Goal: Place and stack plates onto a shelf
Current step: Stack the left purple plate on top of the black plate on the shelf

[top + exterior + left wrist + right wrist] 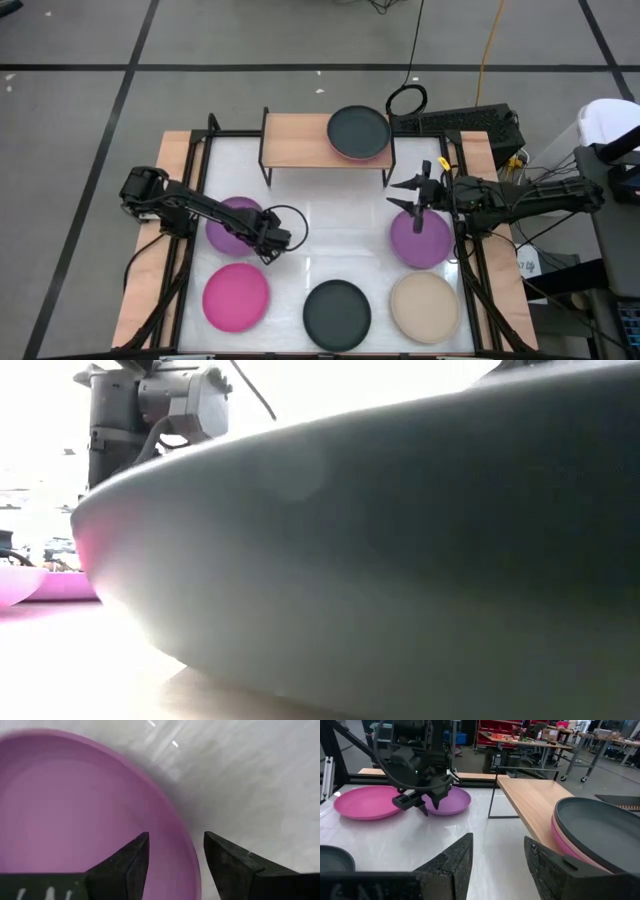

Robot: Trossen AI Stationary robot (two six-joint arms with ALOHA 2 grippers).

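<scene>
Eight round matte plates are out, all the same size with a shallow raised rim. Three sit stacked on the shelf point(300, 140), a low light-wood board on thin black legs in the upper middle of the overhead frame: a black plate on the shelf point(358, 132) lies on top of a beige plate and a pink plate point(559, 834), of which only thin edges show in the right wrist view. The stack occupies the shelf's right half and hangs slightly past its back edge.

On the white table point(330, 225) the others lie flat and apart. A purple plate point(236, 224) is at middle left, a magenta plate point(236, 296) at lower left, a second black plate point(337, 313) at bottom centre, a beige plate point(424, 306) at lower right and another purple plate point(420, 238) at middle right.

The left pincer point(272, 238) sits low at the right edge of the left purple plate, its fingers point(127, 865) narrowly apart and straddling the rim, one over the plate's inside and one over the table just outside; whether they touch it I cannot tell. The right pincer point(418, 190) hangs above the far edge of the right purple plate, just in front of the shelf's right end, fingers partly open and holding nothing.

From table height almost everything is blocked by the near black plate, which fills the frame; only a slice of pink plates at the left edge and part of an arm at upper left get past it.
</scene>
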